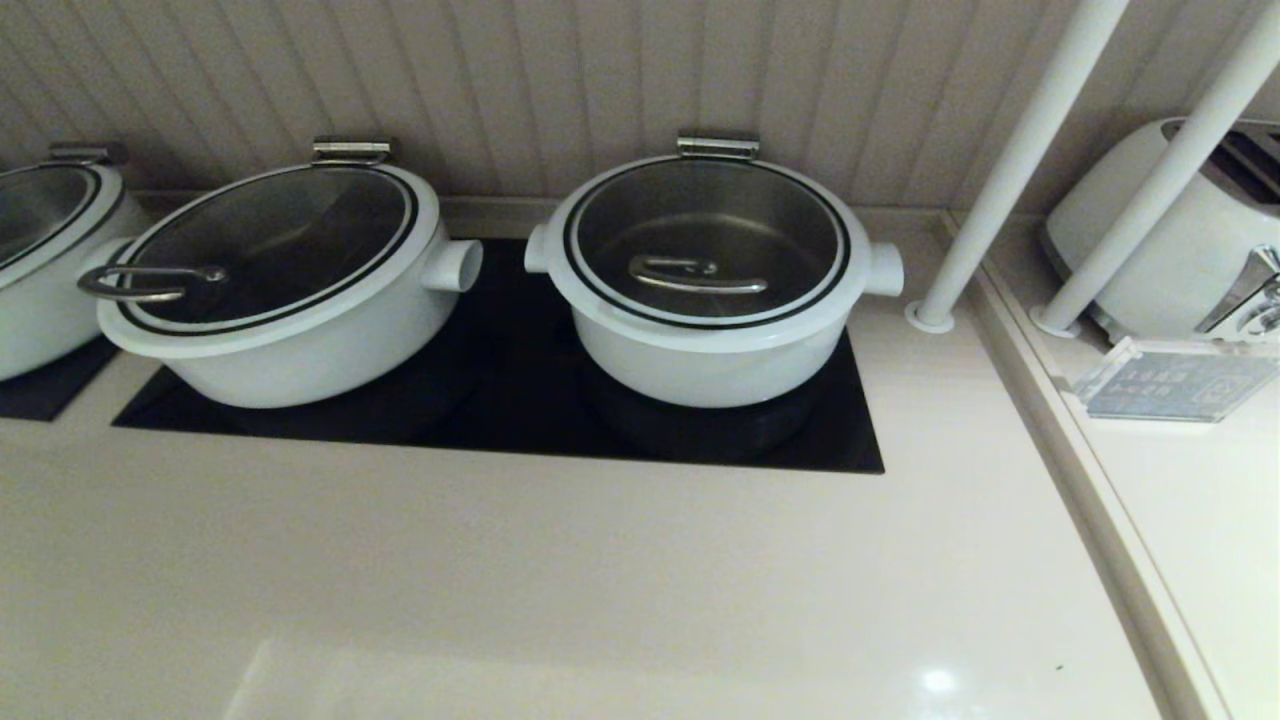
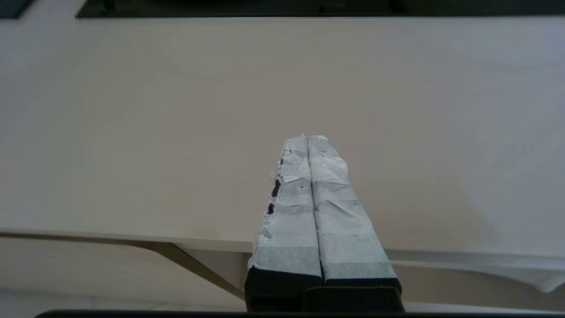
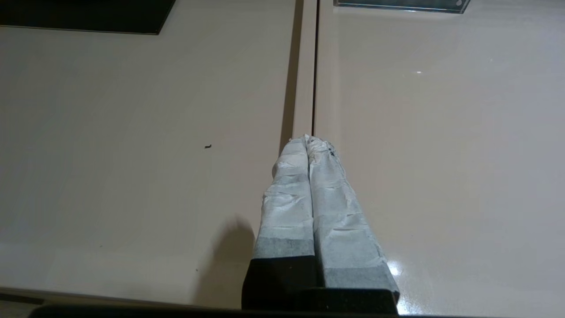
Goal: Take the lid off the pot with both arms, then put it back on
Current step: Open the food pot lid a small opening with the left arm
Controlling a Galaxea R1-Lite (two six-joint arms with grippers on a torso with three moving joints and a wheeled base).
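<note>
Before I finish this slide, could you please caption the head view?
Three lidded white pots along a beige counter, two sharing a black cooktop, no pincer in sight.

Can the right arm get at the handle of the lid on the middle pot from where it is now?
Probably yes. The right gripper, jaws shut, hangs over bare counter near the front, and nothing stands between it and the lid handle. It must open first.
</note>
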